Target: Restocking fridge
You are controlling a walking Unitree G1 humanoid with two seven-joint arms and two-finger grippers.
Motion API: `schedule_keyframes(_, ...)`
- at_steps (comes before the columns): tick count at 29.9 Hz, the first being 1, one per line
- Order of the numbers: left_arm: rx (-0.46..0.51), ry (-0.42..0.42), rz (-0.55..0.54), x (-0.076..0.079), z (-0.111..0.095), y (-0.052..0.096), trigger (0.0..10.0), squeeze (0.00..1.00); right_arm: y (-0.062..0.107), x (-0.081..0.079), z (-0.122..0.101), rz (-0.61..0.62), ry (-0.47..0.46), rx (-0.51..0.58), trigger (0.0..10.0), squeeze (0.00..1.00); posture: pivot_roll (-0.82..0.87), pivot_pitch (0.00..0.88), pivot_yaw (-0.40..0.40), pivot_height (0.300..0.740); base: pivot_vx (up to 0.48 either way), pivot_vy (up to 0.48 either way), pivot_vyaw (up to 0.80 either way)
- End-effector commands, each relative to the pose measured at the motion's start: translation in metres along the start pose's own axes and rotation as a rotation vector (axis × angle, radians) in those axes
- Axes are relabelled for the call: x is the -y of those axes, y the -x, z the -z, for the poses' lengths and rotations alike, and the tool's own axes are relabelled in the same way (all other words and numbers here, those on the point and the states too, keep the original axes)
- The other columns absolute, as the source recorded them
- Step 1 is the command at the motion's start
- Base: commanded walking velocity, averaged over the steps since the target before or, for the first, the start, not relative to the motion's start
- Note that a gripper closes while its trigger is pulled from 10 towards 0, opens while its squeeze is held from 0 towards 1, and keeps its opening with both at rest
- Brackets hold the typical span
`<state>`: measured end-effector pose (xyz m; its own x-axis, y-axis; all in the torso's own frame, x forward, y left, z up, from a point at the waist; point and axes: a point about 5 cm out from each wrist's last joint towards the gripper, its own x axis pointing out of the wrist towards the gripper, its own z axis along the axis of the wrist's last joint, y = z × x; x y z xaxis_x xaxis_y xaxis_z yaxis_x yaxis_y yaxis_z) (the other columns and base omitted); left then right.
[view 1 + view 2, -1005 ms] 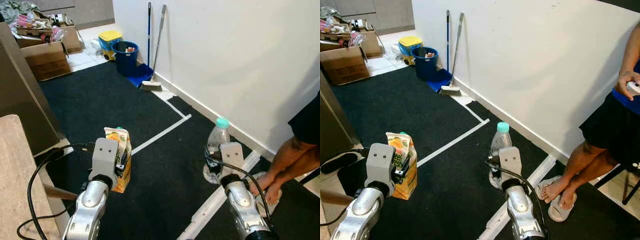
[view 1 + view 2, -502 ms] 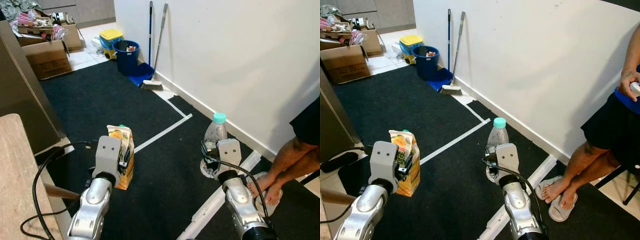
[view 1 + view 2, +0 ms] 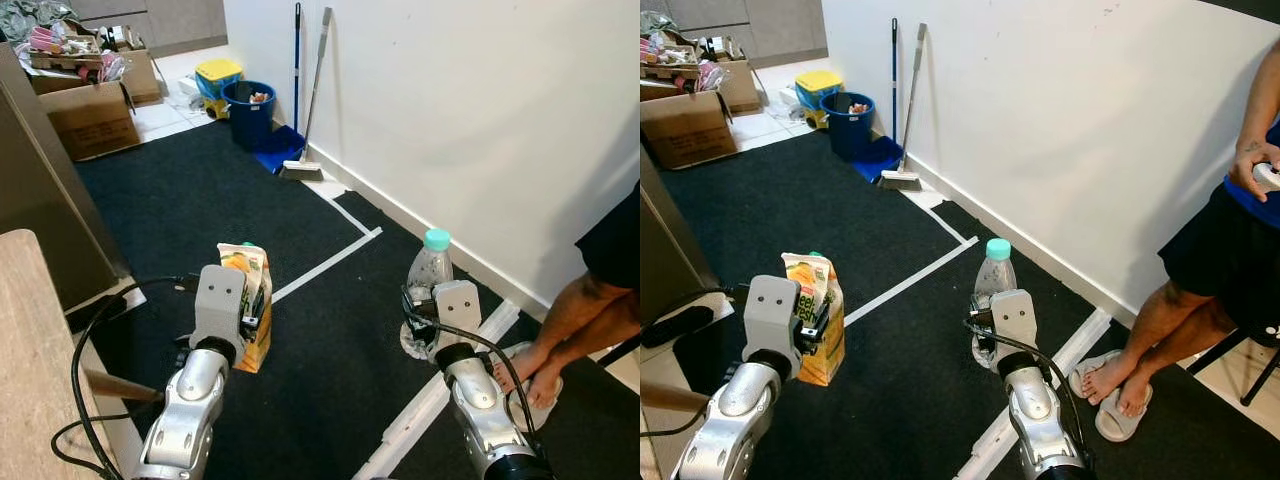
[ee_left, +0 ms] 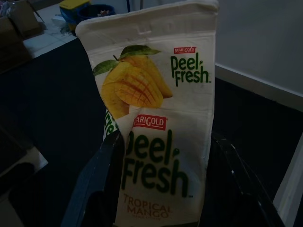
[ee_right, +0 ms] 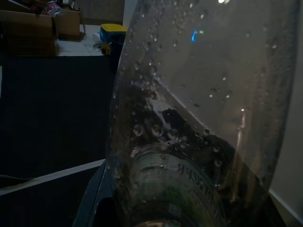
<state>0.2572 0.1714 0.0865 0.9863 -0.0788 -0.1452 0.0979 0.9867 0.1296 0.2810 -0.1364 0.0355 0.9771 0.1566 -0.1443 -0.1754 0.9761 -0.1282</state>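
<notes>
Carrying both items level is what this step seems to ask for, with neither arm dipping while the robot walks, since the fridge is not in sight. From the left eye, the left gripper (image 3: 250, 325) holds a juice carton (image 3: 246, 300) above the black carpet (image 3: 200, 200), near the white tape line (image 3: 325, 265), its long axis upright and gabled top up; the right gripper (image 3: 420, 325) holds a water bottle (image 3: 428, 275) upright too, cap up, close to the wall (image 3: 480, 120) and beside a person's feet (image 3: 530, 375). From the right eye, the same pair shows, carton left and bottle right, well apart, with a person's hand (image 3: 1252, 165) holding a small controller by the picture's edge. Through the left wrist, black fingers (image 4: 90, 184) close on the carton's lower sides, its mango print facing the camera and upright. Through the right wrist, the bottle stands between that arm's fingers (image 5: 97, 189), wet inside, label low; the grip looks firm, so I judge steadiness matters more than squeezing harder.
</notes>
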Motion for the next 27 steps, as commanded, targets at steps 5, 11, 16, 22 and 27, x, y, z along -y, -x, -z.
schedule_keyframes(5, 0.031, 0.009, -0.002, 0.003, -0.005, -0.003, 10.0, 0.0, -0.001, 0.002, -0.001, 0.0, 0.016, 0.012, 10.0, 0.0, 0.05, 0.0, -0.078, 0.74, 0.0, 0.0, 0.0)
schedule_keyframes(11, 0.151, 0.071, -0.156, -0.033, -0.043, -0.021, 10.0, 0.0, -0.003, 0.004, -0.004, 0.006, 0.015, 0.022, 10.0, 0.0, 0.05, 0.0, -0.08, 0.74, 0.0, 0.0, 0.0)
schedule_keyframes(16, 0.261, 0.11, -0.247, -0.072, -0.082, -0.029, 10.0, 0.0, -0.002, 0.004, -0.003, 0.007, 0.016, 0.019, 10.0, 0.0, 0.06, 0.0, -0.079, 0.74, 0.0, 0.0, 0.0)
schedule_keyframes(22, 0.382, -0.029, -0.43, -0.127, -0.133, -0.028, 10.0, 0.0, -0.002, 0.004, -0.002, 0.009, 0.015, 0.013, 10.0, 0.0, 0.06, 0.0, -0.074, 0.74, 0.0, 0.0, 0.0)
schedule_keyframes(27, 0.332, -0.175, -0.642, -0.164, -0.144, -0.022, 10.0, 0.0, -0.002, 0.003, -0.001, 0.011, 0.013, 0.012, 10.0, 0.0, 0.06, 0.0, -0.073, 0.74, 0.0, 0.0, 0.0)
